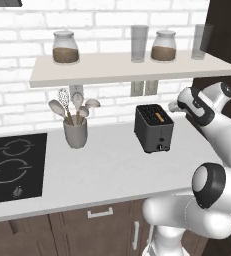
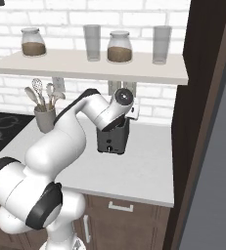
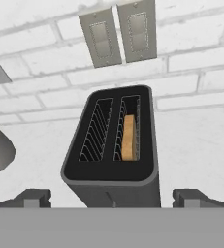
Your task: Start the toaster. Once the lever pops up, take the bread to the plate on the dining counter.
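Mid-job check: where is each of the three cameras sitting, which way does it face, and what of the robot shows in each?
Left base view: behind the arm on its left, facing the brick wall over the counter; arm rises at lower right.
Right base view: behind on its right, facing the same counter; arm from lower left partly covers the toaster.
Hand view: on the hand, looking down into the toaster's slots at the bread; the gripper with open jaws at the bottom.
Shared: all three show the toaster.

toaster [image 3: 111,181]: matt dark casing | bread [image 3: 129,138]: rough golden | worktop [image 1: 112,170]: smooth white
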You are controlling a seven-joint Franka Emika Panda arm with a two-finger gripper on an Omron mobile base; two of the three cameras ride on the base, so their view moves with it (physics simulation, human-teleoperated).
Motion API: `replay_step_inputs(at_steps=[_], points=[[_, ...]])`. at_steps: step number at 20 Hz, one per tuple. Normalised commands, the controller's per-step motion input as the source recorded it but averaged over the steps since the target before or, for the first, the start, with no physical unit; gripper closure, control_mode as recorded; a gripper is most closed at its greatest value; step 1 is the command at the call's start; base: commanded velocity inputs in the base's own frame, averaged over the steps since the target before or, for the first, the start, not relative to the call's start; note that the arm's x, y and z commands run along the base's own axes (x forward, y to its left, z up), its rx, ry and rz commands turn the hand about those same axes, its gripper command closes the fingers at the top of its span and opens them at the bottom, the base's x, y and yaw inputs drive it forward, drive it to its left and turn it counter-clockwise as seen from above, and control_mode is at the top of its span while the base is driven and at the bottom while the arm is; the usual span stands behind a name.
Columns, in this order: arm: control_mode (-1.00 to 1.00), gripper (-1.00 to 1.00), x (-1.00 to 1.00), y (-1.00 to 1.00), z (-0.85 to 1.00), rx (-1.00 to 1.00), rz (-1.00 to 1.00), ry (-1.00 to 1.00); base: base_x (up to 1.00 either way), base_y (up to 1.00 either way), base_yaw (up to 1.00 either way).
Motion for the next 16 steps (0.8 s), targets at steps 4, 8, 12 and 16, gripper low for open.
replay_step_inputs(at_steps=[4, 8, 12, 16], points=[[-1.0, -1.0, 0.0, 0.0, 0.0, 0.0, 0.0, 0.0, 0.0, 0.0, 0.0], [-1.0, -1.0, 0.0, 0.0, 0.0, 0.0, 0.0, 0.0, 0.0, 0.0, 0.0], [-1.0, -1.0, 0.0, 0.0, 0.0, 0.0, 0.0, 0.0, 0.0, 0.0, 0.0], [-1.0, -1.0, 0.0, 0.0, 0.0, 0.0, 0.0, 0.0, 0.0, 0.0, 0.0]])
